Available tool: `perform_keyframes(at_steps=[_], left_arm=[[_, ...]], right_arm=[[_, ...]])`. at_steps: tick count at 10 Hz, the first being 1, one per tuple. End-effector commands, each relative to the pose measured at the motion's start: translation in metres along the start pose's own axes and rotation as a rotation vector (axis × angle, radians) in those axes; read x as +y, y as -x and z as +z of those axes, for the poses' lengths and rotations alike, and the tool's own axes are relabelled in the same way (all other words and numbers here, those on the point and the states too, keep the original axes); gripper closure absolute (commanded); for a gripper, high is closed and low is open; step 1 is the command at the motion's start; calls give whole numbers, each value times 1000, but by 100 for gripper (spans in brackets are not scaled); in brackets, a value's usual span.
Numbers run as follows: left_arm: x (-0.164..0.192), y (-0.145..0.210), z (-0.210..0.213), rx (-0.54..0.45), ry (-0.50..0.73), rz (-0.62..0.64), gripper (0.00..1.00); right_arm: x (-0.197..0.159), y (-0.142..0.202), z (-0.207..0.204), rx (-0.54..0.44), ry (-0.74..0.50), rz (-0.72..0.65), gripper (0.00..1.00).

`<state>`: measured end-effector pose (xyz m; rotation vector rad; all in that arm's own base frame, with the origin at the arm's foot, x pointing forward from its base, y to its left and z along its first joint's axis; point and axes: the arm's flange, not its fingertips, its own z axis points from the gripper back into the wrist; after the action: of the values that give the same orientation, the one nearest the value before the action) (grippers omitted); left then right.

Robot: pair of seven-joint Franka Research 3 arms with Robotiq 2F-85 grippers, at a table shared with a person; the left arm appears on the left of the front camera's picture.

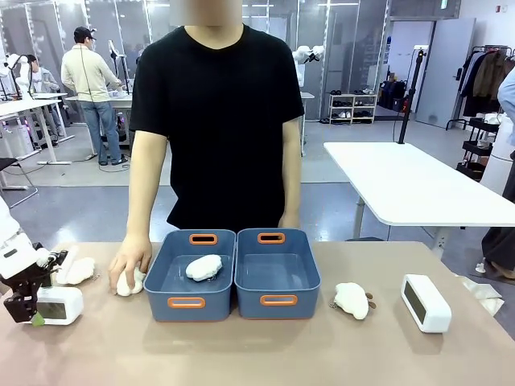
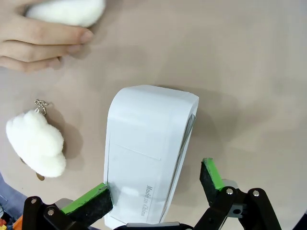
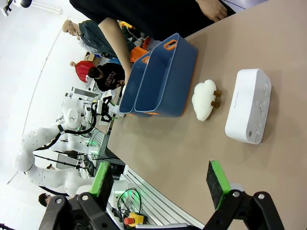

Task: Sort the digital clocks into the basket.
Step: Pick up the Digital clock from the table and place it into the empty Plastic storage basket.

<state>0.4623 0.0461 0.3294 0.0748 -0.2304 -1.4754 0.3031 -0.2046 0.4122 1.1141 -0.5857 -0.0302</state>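
Left end effector [image 2: 156, 187] open wide, digital clock [image 2: 146, 143] lying between its pads, not clamped.

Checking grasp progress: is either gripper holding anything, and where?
Nothing yet. The left gripper straddles one clock at its end, jaws open, one pad clear of it. The right gripper hangs open, empty.

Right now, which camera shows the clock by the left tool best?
The left wrist view: the clock is big and close, between the pads of the open left tool. The front view shows it small, partly behind that tool.
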Motion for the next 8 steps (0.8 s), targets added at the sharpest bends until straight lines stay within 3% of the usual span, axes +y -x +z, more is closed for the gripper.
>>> perform_keyframes(at_steps=[1, 8], left_arm=[[-5, 7, -18, 6, 35, 15, 0], [-1, 4, -10, -1, 14, 28, 0]], right_arm=[[0, -1, 1, -12, -13, 4, 0], [0, -1, 1, -12, -13, 4, 0]])
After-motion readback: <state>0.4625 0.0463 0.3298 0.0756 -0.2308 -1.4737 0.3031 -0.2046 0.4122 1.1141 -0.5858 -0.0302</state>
